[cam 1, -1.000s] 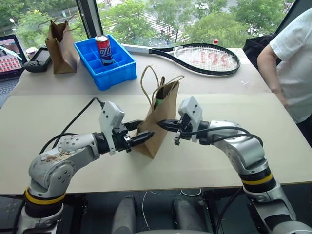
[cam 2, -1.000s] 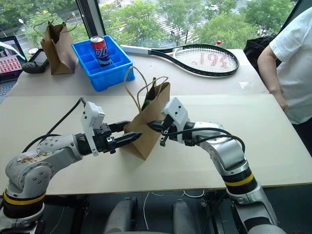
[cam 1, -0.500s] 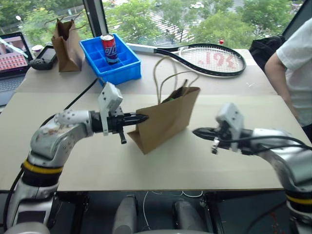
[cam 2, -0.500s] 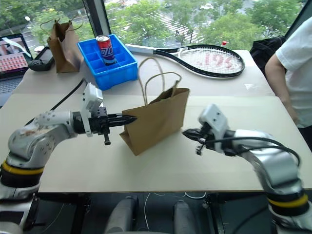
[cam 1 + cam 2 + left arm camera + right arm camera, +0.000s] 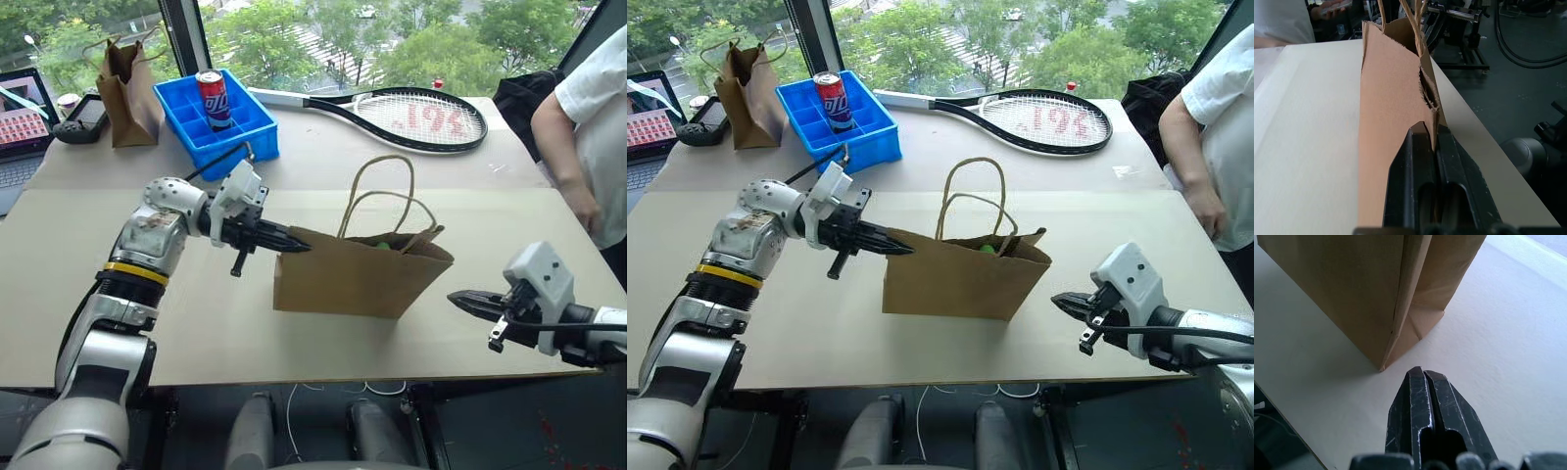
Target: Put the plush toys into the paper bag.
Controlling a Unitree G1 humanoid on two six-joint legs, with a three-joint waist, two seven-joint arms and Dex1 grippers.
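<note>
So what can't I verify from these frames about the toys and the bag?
- Plush toys: the paper bag walls hide them in both eye views; a green bit shows at the mouth, the red chili cannot be told.
- Left pincer covers the bag edge it pinches.
- Right wrist view: the bag's top is cut off.

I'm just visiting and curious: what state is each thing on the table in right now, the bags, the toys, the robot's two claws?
Paper bag: upright, open-topped, its edge pinched.
Left gripper: shut on the bag's edge.
Right gripper: shut, empty, clear of the bag.
Green plush toy: inside the bag, barely showing.
Darker bag: upright, open.
Soda can: upright in the blue tray.
</note>
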